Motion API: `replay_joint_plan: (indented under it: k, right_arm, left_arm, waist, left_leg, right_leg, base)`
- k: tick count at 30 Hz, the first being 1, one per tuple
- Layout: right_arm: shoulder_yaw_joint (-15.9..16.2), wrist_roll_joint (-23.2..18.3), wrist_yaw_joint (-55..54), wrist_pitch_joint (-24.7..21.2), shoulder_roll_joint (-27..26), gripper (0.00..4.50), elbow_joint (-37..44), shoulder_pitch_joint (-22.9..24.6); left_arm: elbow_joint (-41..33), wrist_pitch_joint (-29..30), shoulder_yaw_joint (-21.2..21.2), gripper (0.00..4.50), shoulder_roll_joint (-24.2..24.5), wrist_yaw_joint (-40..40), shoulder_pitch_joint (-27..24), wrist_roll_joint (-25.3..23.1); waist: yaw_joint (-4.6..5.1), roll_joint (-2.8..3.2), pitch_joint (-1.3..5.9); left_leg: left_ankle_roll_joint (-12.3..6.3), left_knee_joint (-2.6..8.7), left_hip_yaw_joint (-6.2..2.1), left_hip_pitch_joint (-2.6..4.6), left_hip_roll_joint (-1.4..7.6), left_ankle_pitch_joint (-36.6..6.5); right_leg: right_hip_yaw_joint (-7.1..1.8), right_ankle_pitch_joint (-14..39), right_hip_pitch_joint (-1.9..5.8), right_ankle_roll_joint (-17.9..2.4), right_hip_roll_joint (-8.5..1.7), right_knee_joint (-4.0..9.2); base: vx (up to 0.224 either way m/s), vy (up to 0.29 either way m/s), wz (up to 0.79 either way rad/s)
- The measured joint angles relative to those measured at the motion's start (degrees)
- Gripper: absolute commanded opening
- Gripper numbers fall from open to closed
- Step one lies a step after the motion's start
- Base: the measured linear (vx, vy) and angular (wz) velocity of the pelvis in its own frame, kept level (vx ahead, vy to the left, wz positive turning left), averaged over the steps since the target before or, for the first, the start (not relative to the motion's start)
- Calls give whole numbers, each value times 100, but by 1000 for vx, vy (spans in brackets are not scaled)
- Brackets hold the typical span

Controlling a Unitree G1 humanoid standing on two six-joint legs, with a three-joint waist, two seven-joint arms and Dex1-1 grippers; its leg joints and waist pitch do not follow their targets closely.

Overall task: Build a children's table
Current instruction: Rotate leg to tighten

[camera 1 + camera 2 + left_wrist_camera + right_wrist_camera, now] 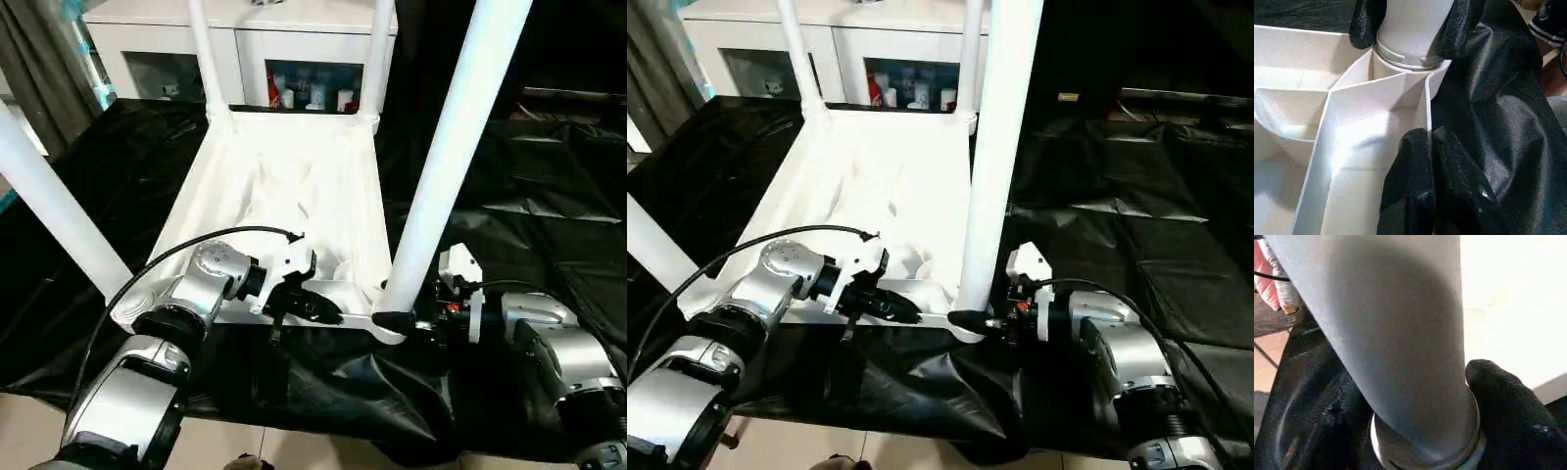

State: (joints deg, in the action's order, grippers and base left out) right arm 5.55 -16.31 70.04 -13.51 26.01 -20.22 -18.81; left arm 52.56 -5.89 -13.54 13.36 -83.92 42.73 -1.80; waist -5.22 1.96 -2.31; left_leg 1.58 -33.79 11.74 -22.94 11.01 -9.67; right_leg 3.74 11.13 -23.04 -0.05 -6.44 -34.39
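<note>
Your robot's two forearms are rounded silver shells joined by black rings. The left forearm [147, 362] carries a thin black cable [157, 257] looping from the wrist back toward the elbow. White plastic brackets sit at both wrists, and the right wrist [456, 294] shows a small red spot. The fingers [1415, 196] are black, rounded and slightly glossy, with a soft rubbery look.

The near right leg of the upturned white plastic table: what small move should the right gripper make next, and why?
Probably a further twist of the white tube leg at its base. The right gripper has its black fingers around the leg just above the rounded corner socket, while the left gripper is shut on the white ribbed tabletop's near edge wall, bracing it. The leg looks slightly tilted, perhaps not fully seated.
</note>
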Motion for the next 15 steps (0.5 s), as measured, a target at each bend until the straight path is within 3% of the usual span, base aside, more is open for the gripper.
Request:
replay_joint_plan:
  k: [4, 7, 10, 15]
  right_arm:
    - [-23, 0, -126, -7, -38, 260, 110, 102]
    - [-106, 179, -755, 157, -305, 257, -48, 82]
    - [-356, 356, -1823, 315, -689, 254, -382, -31]
    - [-594, 500, -3195, 396, -1310, 252, -702, -206]
  left_arm:
    - [-11, -4, 0, 0, -50, 56, -29, 17]
    - [88, -135, 5, 0, -114, 601, -29, -62]
    - [281, -153, 80, 0, -344, 1398, 63, -202]
    - [480, -105, 151, 0, -577, 2314, 126, -330]
  waist:
    - [-3, 0, 0]
    - [23, -7, 1]
    - [179, -12, 0]
    - [250, -9, 2]
  left_leg:
    - [0, -9, 0, 0, 0, 0]
    - [18, -19, 0, 6, 1, -10]
    - [25, -31, 1, 27, -4, -14]
    - [28, -13, 1, 102, -5, -15]
  right_leg:
    - [-2, 0, 1, 0, -1, -5]
    - [-5, -3, 2, -5, -1, -16]
    - [-17, -11, 13, -16, -1, -23]
    - [-20, 7, 70, 15, 0, -22]
  base:
    - [0, 0, 0]
    - [0, 0, 0]
    - [0, 0, 0]
    - [0, 0, 0]
